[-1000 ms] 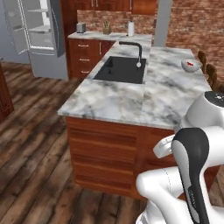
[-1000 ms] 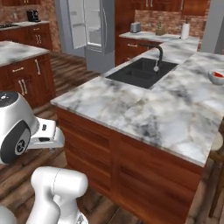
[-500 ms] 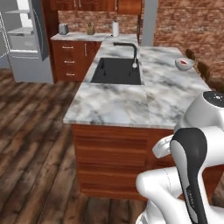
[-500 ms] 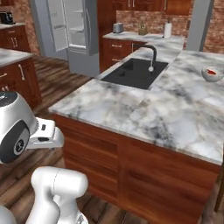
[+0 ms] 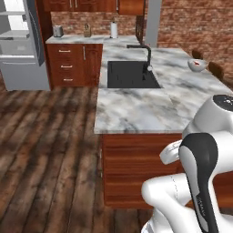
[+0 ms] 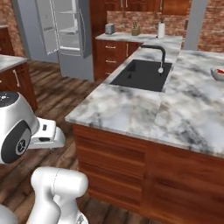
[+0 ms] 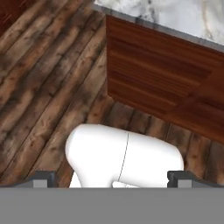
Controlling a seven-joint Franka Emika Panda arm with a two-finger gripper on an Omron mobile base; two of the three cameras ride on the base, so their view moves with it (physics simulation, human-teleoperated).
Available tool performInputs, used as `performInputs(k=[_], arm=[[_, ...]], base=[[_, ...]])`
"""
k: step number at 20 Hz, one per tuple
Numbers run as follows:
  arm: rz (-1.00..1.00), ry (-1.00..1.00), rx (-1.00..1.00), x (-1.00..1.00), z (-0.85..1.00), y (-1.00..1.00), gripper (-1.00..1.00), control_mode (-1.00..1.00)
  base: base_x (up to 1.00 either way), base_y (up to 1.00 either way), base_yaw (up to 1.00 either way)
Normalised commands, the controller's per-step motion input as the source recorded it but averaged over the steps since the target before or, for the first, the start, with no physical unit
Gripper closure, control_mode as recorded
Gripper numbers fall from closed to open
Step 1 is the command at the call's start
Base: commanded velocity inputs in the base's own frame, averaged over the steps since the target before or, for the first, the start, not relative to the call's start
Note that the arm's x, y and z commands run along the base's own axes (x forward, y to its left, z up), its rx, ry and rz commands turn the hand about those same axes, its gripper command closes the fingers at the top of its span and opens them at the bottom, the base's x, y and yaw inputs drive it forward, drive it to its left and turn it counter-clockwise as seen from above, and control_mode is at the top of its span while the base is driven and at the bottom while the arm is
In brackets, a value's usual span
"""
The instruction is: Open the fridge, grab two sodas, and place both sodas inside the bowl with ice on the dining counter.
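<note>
One bowl (image 5: 197,65) sits on the dining counter (image 5: 136,109), well apart from the claw (image 7: 112,177).

Arm was folded back close over the base. In the left base view the arm (image 5: 200,177) rose from the lower right: white links, a dark joint band curving down the near link, a rounded white joint above with a dark cap. In the right base view the same arm (image 6: 26,144) sat at lower left, a round joint housing with a dark disc facing the camera, a white link below it.

In the hand view the gripper (image 7: 112,178) pointed downward; the fingertips (image 7: 43,178) stood at opposite sides of the view, jaws spread wide. Nothing was held between them.
</note>
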Motion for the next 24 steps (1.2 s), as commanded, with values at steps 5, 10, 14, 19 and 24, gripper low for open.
performInputs(k=[5,10,14,19,24], arm=[[0.00,0.00,0.00,0.00,0.00,0.00,-1.00,1.00],[0.00,0.00,0.00,0.00,0.00,0.00,-1.00,1.00],[0.00,0.00,0.00,0.00,0.00,0.00,-1.00,1.00],[0.00,0.00,0.00,0.00,0.00,0.00,-1.00,1.00],[0.00,0.00,0.00,0.00,0.00,0.00,-1.00,1.00]], base=[[0.20,1.00,-0.21],[0.24,0.99,-0.22],[0.25,0.91,-0.21],[0.27,0.85,-0.20],[0.37,0.90,-0.21]])
